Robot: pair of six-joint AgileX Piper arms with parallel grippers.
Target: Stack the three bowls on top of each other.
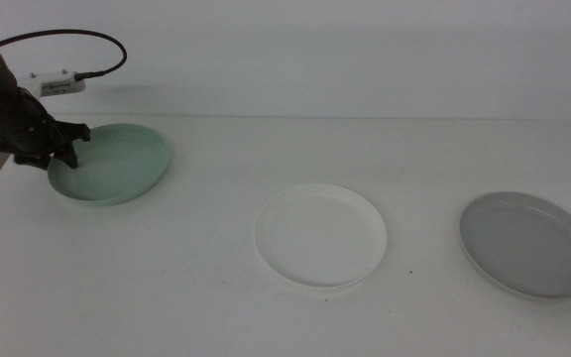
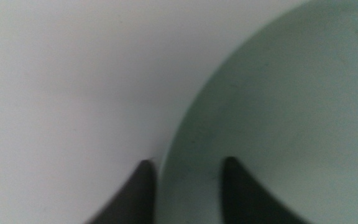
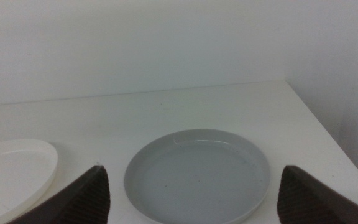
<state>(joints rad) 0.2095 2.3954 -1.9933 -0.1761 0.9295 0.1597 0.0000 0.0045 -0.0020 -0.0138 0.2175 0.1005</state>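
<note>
the left wrist view is blurry and very close, so only part of the mint green bowl (image 2: 278, 112) fits in it, and the rest is cut off. the tips of the two dark jaws are soft and hard to make out there. the grey bowl (image 3: 197, 177) is whole in the right wrist view, but the white bowl (image 3: 14, 171) is cut off at the edge. the right arm does not show in the middle view at all.

the left gripper (image 1: 46, 149) is at the far left of the white tabletop (image 1: 186, 278), right at the near left edge of the mint green bowl (image 1: 112, 164). one jaw sits outside the rim and the other sits inside the bowl, with the rim between them. it is hard to tell if they squeeze the rim yet. the bowl still lies flat on the tabletop.

the right gripper (image 3: 194, 193) has its jaws spread wide, holding nothing. the grey bowl lies flat between them and a little ahead.

the white bowl (image 1: 320, 236) lies in the middle, and the grey bowl (image 1: 530, 243) lies on the right. the three bowls are well apart.
</note>
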